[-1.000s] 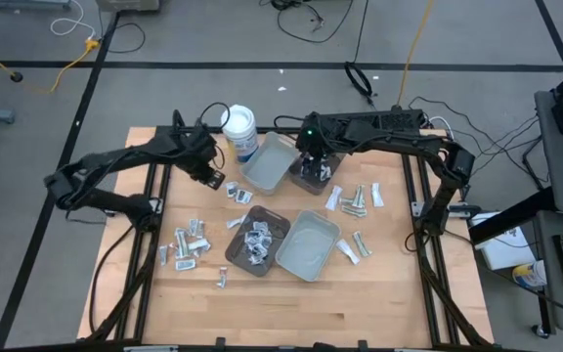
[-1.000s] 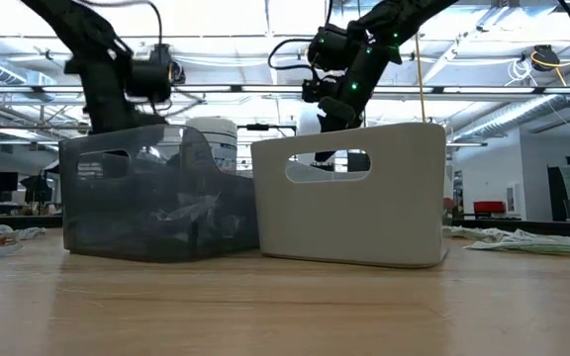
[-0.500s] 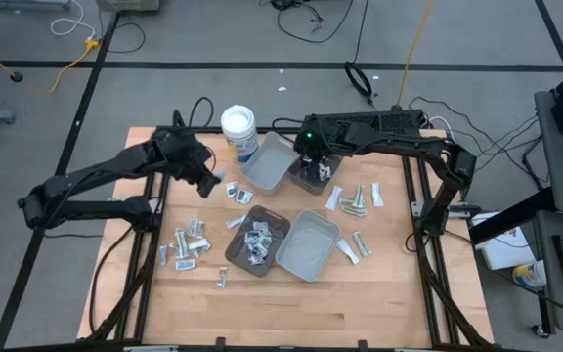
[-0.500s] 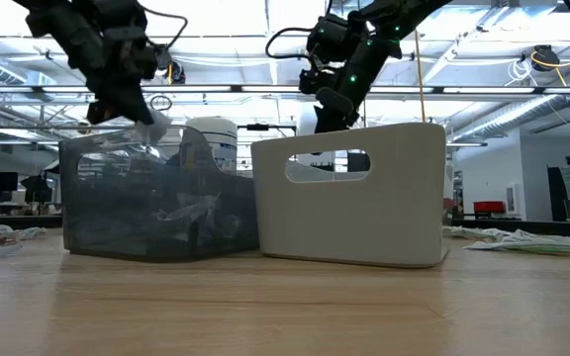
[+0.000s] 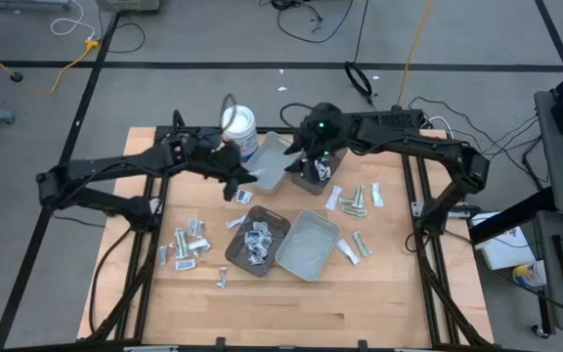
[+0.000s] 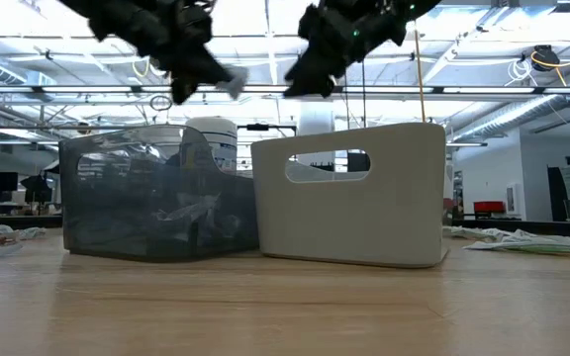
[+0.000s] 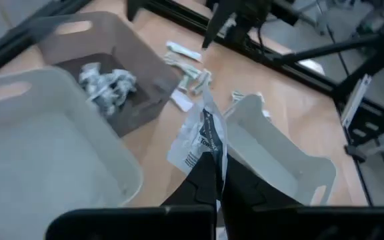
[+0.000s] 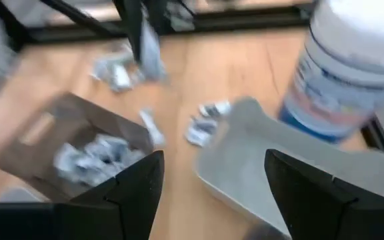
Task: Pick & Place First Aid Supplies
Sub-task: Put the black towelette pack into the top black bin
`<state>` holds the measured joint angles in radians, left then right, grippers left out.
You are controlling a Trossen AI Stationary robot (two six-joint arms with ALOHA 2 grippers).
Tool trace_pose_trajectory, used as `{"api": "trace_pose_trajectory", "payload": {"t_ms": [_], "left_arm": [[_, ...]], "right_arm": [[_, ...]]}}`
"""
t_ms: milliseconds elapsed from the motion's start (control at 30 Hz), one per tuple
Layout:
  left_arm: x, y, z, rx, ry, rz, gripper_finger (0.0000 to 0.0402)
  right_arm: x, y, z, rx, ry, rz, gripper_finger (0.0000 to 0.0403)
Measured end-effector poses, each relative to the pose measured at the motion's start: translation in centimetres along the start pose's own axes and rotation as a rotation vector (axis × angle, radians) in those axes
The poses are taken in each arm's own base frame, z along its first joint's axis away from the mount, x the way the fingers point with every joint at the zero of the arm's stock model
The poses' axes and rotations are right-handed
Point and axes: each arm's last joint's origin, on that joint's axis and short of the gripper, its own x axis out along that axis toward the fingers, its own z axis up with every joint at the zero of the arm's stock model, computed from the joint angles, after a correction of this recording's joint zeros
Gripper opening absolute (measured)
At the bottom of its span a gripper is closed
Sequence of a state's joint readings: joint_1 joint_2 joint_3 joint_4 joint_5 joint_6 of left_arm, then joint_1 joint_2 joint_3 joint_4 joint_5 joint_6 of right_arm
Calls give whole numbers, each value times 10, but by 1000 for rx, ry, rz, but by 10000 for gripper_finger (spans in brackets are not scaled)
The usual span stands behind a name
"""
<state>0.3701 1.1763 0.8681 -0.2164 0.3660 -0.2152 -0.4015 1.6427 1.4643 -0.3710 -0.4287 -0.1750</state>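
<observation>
Two arms up over back of table. Your left gripper (image 5: 239, 179) sits just beside near edge of grey tray (image 5: 274, 156), fingers (image 7: 202, 180) pinched together on one white printed packet (image 7: 202, 133), held clear of table. Right gripper (image 5: 306, 159) is above brown tray (image 5: 313, 177), fingers (image 8: 135, 183) spread apart, nothing between, though view is blurry. More packets (image 5: 189, 242) lie loose on wood, left side; others (image 5: 360, 198) on right. White tub (image 5: 239, 125) stands behind grey tray.

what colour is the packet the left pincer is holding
White with dark print; the packet shows best in the left wrist view.
</observation>
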Motion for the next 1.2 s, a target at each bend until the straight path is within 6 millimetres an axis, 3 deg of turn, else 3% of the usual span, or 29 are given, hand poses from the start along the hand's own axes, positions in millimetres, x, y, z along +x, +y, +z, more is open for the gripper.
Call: {"api": "trace_pose_trajectory", "payload": {"t_ms": [267, 567, 733, 1000, 1200], "left_arm": [[37, -6, 36, 99, 16, -31, 1], [50, -9, 54, 147, 18, -46, 1], [50, -8, 52, 138, 38, -40, 1], [50, -9, 52, 125, 38, -37, 1], [50, -9, 53, 78, 36, -35, 14]], "right_arm": [[-12, 9, 12, 41, -96, 141, 253], [-12, 11, 11, 71, -90, 194, 245], [-11, 11, 11, 94, -89, 198, 180], [-10, 13, 11, 88, -80, 203, 18], [-10, 13, 10, 86, -79, 203, 2]]}}
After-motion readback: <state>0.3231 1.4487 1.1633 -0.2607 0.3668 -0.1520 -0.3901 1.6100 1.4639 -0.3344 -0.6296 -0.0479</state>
